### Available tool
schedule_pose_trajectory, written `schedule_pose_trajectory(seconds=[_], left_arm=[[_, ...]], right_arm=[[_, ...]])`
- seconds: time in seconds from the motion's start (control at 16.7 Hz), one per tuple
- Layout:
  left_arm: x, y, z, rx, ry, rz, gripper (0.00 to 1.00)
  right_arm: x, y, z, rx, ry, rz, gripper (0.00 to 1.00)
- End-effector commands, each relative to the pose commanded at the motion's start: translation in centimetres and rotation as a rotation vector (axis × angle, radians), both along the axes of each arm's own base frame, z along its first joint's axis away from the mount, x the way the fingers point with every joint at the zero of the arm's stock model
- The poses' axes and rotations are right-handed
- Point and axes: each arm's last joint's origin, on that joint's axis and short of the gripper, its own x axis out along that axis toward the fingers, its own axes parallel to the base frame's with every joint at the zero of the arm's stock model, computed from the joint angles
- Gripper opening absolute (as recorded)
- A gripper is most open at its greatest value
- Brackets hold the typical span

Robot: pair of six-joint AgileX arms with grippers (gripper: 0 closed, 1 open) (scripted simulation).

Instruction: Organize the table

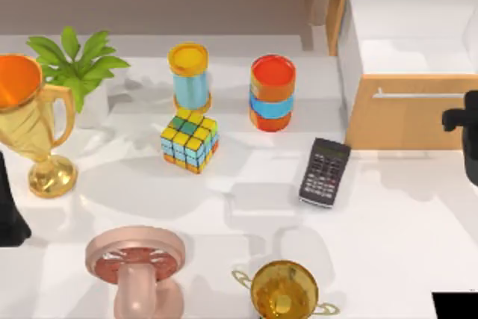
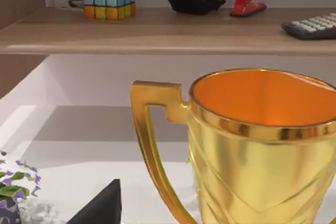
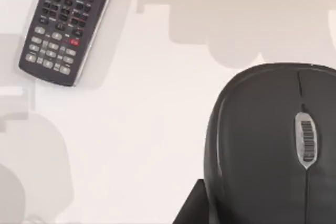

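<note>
No writing is legible on the calculator (image 1: 325,172) on the table (image 1: 403,244). Whether either gripper is released or clenched, I cannot tell.

No legible text, even on the calculator (image 3: 65,27) keys

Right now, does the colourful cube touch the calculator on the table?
Apart. The top view shows the cube and the calculator separated by a wide bare strip of the white table.
</note>
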Motion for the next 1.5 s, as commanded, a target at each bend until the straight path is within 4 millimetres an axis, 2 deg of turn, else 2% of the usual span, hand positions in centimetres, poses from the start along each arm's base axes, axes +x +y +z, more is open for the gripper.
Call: schedule_pose_trajectory(seconds=[0.42, 0.66, 0.84, 1.5], left_arm=[[0.0, 0.0, 0.0, 0.000, 0.000, 0.000, 1.00], [0.0, 0.0, 0.0, 0.000, 0.000, 0.000, 1.00], [0.0, 0.0, 0.0, 0.000, 0.000, 0.000, 1.00], [0.0, 0.0, 0.0, 0.000, 0.000, 0.000, 1.00]], right_arm=[[-6.3, -1.7, -8.8, -0.080, 0.188, 0.011, 0.00], [-8.7, -2.5, -12.2, -0.112, 0.267, 0.030, 0.00], [-9.3, -2.7, -13.2, -0.120, 0.288, 0.038, 0.00], [-9.1, -2.6, -12.8, -0.111, 0.268, 0.032, 0.00]])
